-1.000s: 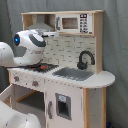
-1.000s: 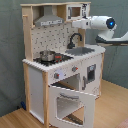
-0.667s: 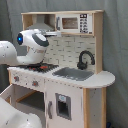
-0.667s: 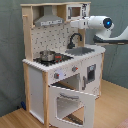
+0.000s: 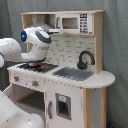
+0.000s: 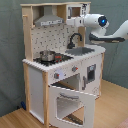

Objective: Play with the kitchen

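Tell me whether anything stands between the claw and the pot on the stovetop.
Nothing visible does. In the second exterior view the claw hangs high by the microwave; the pot sits lower on the stovetop, with open air between. The black faucet stands beneath the claw, beside that path.

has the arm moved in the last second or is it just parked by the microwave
Yes. In the second exterior view the arm has shifted toward the second exterior view's left, closing on the microwave of the kitchen.
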`<state>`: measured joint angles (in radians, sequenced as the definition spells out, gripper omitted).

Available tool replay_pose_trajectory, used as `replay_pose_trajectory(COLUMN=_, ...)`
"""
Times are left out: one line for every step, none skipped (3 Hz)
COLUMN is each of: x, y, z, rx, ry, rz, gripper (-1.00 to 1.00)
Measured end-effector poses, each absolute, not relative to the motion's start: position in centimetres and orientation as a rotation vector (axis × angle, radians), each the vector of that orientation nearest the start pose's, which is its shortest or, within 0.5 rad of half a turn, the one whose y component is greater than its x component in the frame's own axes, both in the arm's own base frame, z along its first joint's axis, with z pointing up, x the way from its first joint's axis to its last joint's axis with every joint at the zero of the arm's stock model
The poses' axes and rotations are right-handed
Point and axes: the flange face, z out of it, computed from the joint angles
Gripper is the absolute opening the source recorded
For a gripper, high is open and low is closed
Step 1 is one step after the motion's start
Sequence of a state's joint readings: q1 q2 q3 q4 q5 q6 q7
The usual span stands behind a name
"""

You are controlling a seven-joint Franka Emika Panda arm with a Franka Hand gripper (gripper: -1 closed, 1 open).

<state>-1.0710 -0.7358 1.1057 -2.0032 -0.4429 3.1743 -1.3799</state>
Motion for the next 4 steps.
replay_pose_trajectory(x=49.2, y=26.4, z=69.7, rx=0.62, ry=1.495, rz=0.512, gripper=1.0)
replay_pose_trajectory(x=50.0, y=27.5, z=70.4, rx=0.613, ry=1.506, rz=0.553, gripper=1.0)
replay_pose_trajectory(x=50.0, y=27.5, z=70.4, rx=0.613, ry=1.506, rz=0.553, gripper=-1.0)
replay_pose_trajectory(x=50.3, y=26.9, z=70.4, rx=0.625, ry=1.506, rz=0.552, gripper=-1.0)
